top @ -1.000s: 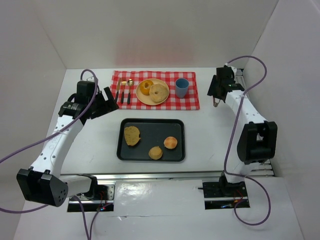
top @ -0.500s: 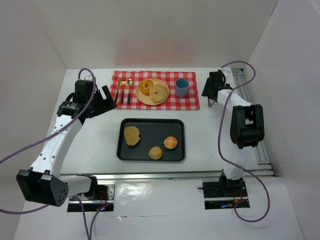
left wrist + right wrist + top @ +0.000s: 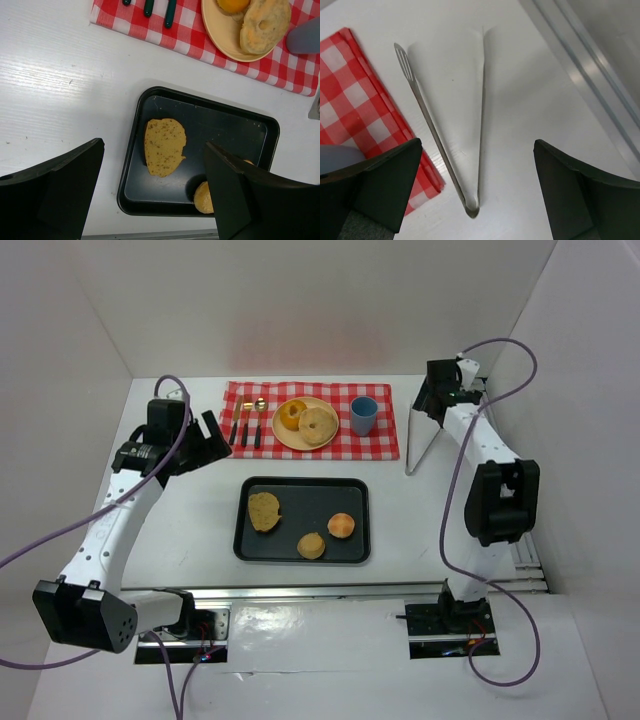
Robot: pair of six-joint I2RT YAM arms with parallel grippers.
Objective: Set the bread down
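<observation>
Against half a second ago, the tongs [image 3: 435,130] that hung from the right gripper [image 3: 478,144] now lie flat on the table [image 3: 200,530]. That gripper has pulled back toward the far right corner and sits above them. Its jaws are spread wide with nothing between them. The left arm has barely shifted (a slight drift left at most). It is bent over the left side of the table with the left gripper [image 3: 153,144] angled down beyond the tray's far left corner, fingers far apart and holding nothing. The bread slice [image 3: 164,147] and two buns [image 3: 341,525] [image 3: 311,546] lie in the tray [image 3: 310,502], the slice at the left and the buns toward the near right. A bagel [image 3: 318,426] rests on the plate [image 3: 283,437] on the cloth [image 3: 385,440], with the cup [image 3: 363,416] just right of the plate and cutlery [image 3: 245,425] to its left. The tongs lie in a V with the hinge at the near end. One blade runs just beside the cloth's right edge and the other points toward the rail [image 3: 590,85]. There is bare table left of the tray, a narrow strip between tray and cloth, and a wider lane from the tray's right rim to the rail. Walls close in on both sides.
</observation>
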